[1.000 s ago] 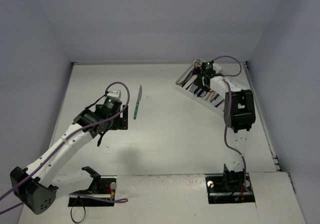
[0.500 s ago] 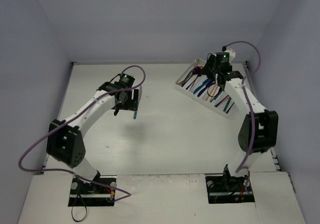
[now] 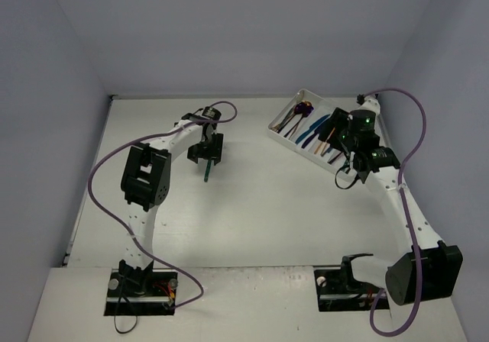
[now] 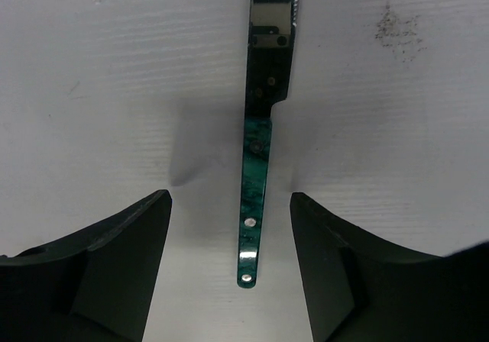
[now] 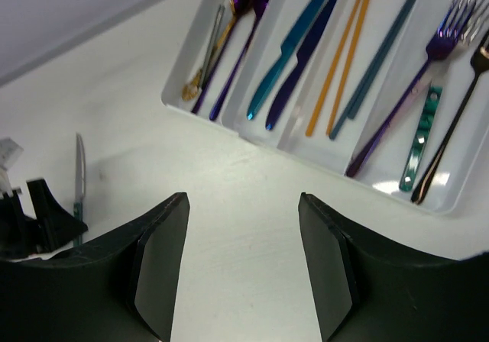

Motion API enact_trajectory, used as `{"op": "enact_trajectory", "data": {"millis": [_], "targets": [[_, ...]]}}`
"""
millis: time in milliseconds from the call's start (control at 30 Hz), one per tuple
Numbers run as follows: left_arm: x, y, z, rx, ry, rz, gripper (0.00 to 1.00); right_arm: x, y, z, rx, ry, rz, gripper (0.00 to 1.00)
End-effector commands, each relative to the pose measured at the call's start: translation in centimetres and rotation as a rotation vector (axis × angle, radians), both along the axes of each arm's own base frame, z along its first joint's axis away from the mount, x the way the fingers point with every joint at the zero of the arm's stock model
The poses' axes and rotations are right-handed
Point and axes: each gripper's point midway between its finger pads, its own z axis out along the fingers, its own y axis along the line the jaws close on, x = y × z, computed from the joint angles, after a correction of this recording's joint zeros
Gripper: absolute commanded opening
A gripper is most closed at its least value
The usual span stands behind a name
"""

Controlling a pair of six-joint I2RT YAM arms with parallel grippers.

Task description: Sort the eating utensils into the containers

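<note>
A knife with a marbled teal handle (image 4: 253, 204) lies on the table, blade pointing away; it also shows in the top view (image 3: 206, 172) and the right wrist view (image 5: 79, 175). My left gripper (image 4: 229, 198) (image 3: 206, 156) is open, low over the knife, one finger on each side of the handle without touching it. The white cutlery tray (image 3: 286, 139) (image 5: 306, 153) holds purple spoons (image 5: 248, 2), a teal knife (image 5: 294, 48), orange chopsticks (image 5: 344, 59), teal chopsticks (image 5: 382, 52) and a purple fork (image 5: 412, 90). My right gripper (image 5: 243, 201) (image 3: 341, 136) is open and empty, above the tray's near side.
The tray sits angled at the back right, close to the right wall. A teal-handled utensil (image 5: 421, 136) and a dark fork (image 5: 451, 128) lie in its rightmost compartment. Grey walls enclose the table on three sides.
My left arm has stretched out from the near left to above the knife. My right gripper has pulled back from the tray's far end toward its near right side.
</note>
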Motion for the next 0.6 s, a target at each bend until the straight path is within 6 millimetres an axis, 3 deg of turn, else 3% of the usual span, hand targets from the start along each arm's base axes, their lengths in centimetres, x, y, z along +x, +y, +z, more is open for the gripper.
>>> {"op": "enact_trajectory", "data": {"millis": [0,200,467,533,567], "targets": [[2.4,-0.9,2.8,-0.05,-0.076,-0.005,0.59,-1.7,0.6,0.3,0.042,-0.019,0.028,0.57],[2.5,-0.9,1.1,-0.038,-0.046,0.002,0.49,-2.7,0.7,0.7,0.051,-0.026,0.036,0.57],[2.2,-0.7,-1.6,-0.025,0.011,0.027,0.1,-3.3,0.8,0.7,0.059,-0.026,0.04,0.57],[2.3,-0.7,-1.7,-0.026,0.012,0.031,0.0,-3.4,0.9,0.9,0.062,-0.03,0.048,0.57],[2.4,-1.1,-1.3,-0.048,0.009,0.027,0.0,-3.4,1.1,1.0,0.066,-0.032,0.058,0.57]]}}
